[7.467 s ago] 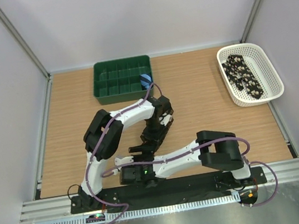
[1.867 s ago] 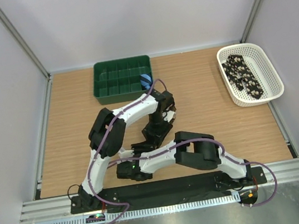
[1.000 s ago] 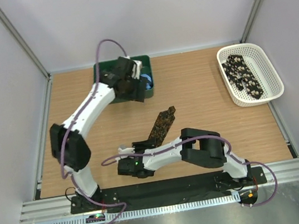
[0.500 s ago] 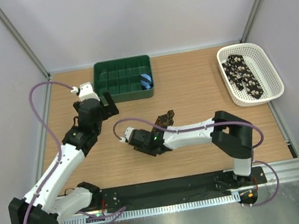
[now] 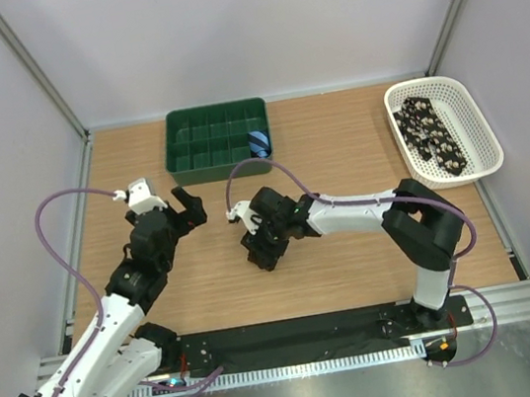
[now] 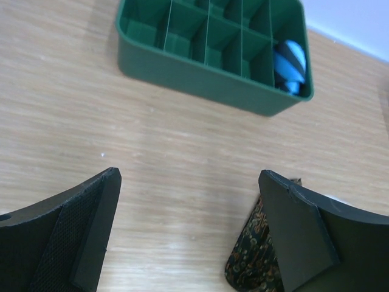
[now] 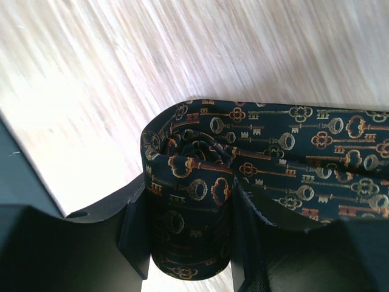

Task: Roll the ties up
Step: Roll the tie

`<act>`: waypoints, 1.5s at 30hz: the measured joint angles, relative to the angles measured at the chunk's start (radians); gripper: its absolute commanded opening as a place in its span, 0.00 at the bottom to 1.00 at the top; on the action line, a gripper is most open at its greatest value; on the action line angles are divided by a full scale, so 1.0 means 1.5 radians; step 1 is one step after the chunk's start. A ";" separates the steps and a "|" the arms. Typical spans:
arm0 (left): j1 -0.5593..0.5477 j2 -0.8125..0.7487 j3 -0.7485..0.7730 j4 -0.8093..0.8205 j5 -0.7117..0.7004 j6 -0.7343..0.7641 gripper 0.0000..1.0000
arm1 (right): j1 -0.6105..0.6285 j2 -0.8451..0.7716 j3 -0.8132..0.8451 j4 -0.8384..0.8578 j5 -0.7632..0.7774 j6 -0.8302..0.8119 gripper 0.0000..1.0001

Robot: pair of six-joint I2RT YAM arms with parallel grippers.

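Pulled back, left end effector [image 6: 189, 201] gapes empty; right end effector [image 7: 189, 234] clamps rolled tie [image 7: 273, 155].

The tray [image 5: 212, 174] sits at the back of the surface [image 5: 336, 138], left of centre, with a roll [image 5: 258, 144] in a rightmost compartment. The basket [image 5: 484, 138] stands at the back right, with ties [image 5: 430, 134] lying in it. Before the tray, mid-surface, a tie [image 7: 273, 158] sits between the jaws of the right gripper [image 7: 188, 237]. The left gripper [image 5: 185, 210] hangs to its left, apart from it.
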 measured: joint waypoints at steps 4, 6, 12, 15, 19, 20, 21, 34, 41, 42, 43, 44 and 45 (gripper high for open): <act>-0.001 -0.014 -0.070 0.033 0.022 -0.011 1.00 | -0.044 0.020 -0.001 0.017 -0.101 0.014 0.26; -0.002 -0.016 -0.106 0.063 0.038 -0.011 1.00 | -0.066 0.037 0.004 0.023 -0.151 0.021 0.25; -0.004 -0.005 -0.195 0.184 0.098 0.021 1.00 | -0.111 0.086 0.026 0.034 -0.274 0.037 0.25; -0.009 0.012 -0.222 0.256 0.133 0.049 1.00 | -0.132 0.113 0.042 0.033 -0.334 0.043 0.25; -0.034 0.051 -0.261 0.367 0.200 0.111 1.00 | -0.162 0.153 0.065 0.028 -0.417 0.057 0.24; -0.044 0.063 -0.266 0.384 0.216 0.130 1.00 | -0.167 0.160 0.069 0.027 -0.431 0.059 0.24; -0.055 0.073 -0.269 0.396 0.230 0.148 1.00 | -0.173 0.169 0.073 0.025 -0.447 0.062 0.24; -0.091 0.110 -0.275 0.454 0.375 0.251 1.00 | -0.220 0.244 0.115 0.000 -0.574 0.116 0.22; -0.105 0.174 -0.268 0.462 0.436 0.274 1.00 | -0.233 0.265 0.124 -0.007 -0.610 0.132 0.21; -0.108 0.197 -0.262 0.457 0.444 0.277 1.00 | -0.233 0.267 0.124 -0.007 -0.613 0.134 0.22; -0.111 0.213 -0.256 0.453 0.452 0.281 1.00 | -0.235 0.269 0.125 -0.007 -0.616 0.135 0.21; -0.113 0.234 -0.247 0.449 0.461 0.285 1.00 | -0.236 0.271 0.125 -0.007 -0.619 0.136 0.21; -0.115 0.246 -0.240 0.446 0.466 0.286 1.00 | -0.237 0.273 0.126 -0.007 -0.622 0.137 0.21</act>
